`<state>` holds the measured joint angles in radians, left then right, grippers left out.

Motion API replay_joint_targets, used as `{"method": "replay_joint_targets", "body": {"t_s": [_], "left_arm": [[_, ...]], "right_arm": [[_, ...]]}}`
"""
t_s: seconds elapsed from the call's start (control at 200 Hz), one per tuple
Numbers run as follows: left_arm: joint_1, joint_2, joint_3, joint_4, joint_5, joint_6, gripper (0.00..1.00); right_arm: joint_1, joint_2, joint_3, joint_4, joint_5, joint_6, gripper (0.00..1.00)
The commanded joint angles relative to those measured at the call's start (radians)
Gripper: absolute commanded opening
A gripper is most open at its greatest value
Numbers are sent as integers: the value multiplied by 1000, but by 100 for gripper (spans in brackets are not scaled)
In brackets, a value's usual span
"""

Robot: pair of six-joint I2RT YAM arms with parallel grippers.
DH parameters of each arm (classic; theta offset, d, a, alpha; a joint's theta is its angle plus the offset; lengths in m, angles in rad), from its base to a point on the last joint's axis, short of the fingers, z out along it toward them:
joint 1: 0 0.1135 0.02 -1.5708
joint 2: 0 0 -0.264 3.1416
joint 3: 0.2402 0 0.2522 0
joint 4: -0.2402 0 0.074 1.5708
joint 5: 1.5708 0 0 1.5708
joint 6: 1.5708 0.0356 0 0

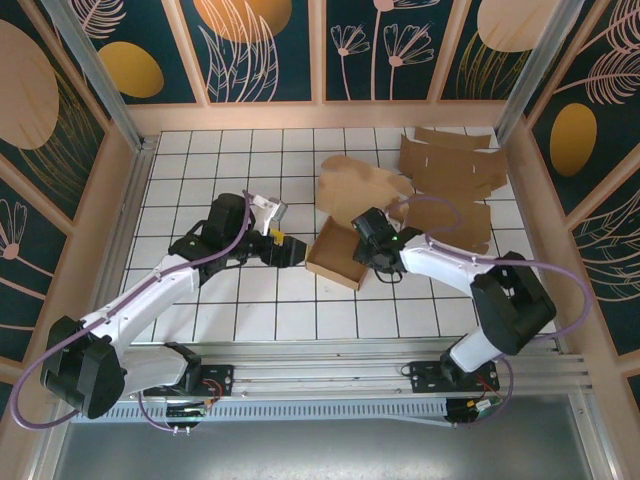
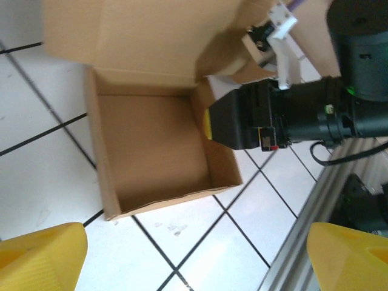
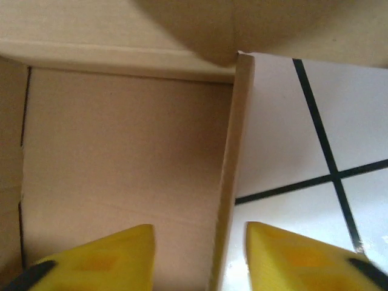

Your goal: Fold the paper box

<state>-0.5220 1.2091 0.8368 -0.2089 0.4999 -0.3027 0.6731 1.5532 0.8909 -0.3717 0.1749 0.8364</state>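
The brown paper box sits mid-table as an open tray, its lid flap lying back behind it. My right gripper is at the box's right side. In the right wrist view the gripper straddles the upright side wall, one yellow finger inside the box and the other over the tile, with gaps on both sides. My left gripper is open just left of the box. In the left wrist view its yellow fingertips stand wide apart over bare tile, short of the box.
Flat cardboard blanks lie at the back right, with another sheet just behind the right arm. An aluminium rail runs along the near edge. Wooden panel walls enclose the tiled table.
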Motion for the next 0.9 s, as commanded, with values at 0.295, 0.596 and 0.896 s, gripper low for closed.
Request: {"method": "replay_joint_targets", "body": {"t_s": [0.295, 0.596, 0.896], "left_arm": [[3, -71, -51, 30, -417, -253, 96], [103, 2, 39, -60, -332, -130, 94], [138, 100, 131, -54, -326, -23, 94]], "right_arm": [[56, 148, 149, 200, 84, -437, 13], [55, 136, 225, 142, 72, -441, 46], [-193, -67, 165, 348, -339, -683, 80]]}}
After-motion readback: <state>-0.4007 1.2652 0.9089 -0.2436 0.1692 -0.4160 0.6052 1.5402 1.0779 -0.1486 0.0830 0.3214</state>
